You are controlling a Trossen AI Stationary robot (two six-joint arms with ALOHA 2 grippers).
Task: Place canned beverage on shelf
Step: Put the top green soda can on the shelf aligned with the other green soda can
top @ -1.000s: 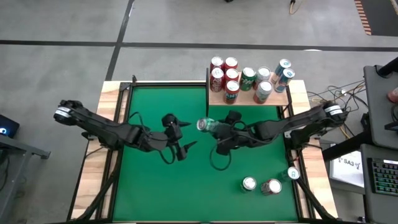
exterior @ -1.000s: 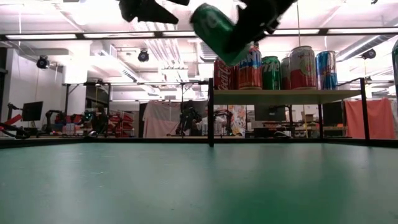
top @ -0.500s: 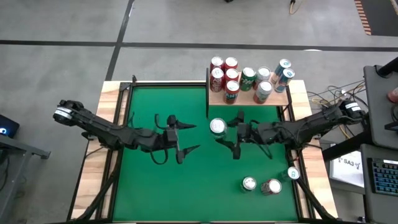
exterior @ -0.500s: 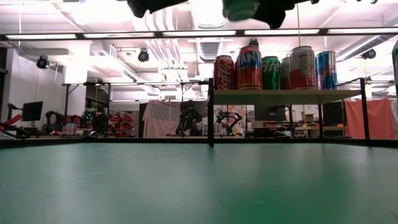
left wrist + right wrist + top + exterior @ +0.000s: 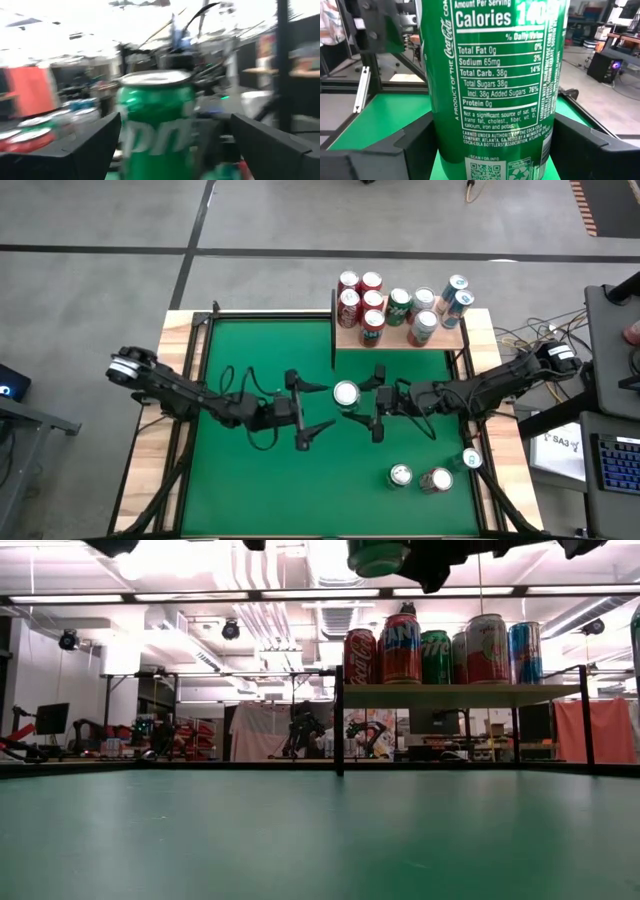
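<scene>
Right gripper (image 5: 372, 401), centre of the high view: fingers closed on the sides of a green can (image 5: 346, 392), held upright and lifted clear of the table; the right wrist view shows the can (image 5: 492, 82) seated between both fingers, its printed nutrition panel facing the camera; in the low view the can's base (image 5: 377, 557) hangs at the top edge of the frame, above shelf height. Left gripper (image 5: 308, 409), just left of the can in the high view: jaws spread wide, holding nothing; its wrist view shows the can (image 5: 157, 122) between its parted fingers, not touched. Handling, as judged: thin aluminium cylinder, smooth and glossy, likely slippery; probably full, so moderately heavy; walls dent under hard pressure, so a mid-body side grip with even squeeze suits it, keeping it vertical. Shelf (image 5: 350, 338), upper right of centre in the high view: pale wood board on thin black posts, already carrying red, green and blue cans (image 5: 372, 326) in a tight cluster; free board appears mostly along its near edge. Table (image 5: 250, 350): green felt, matte; three further cans (image 5: 401, 475) at lower right.
</scene>
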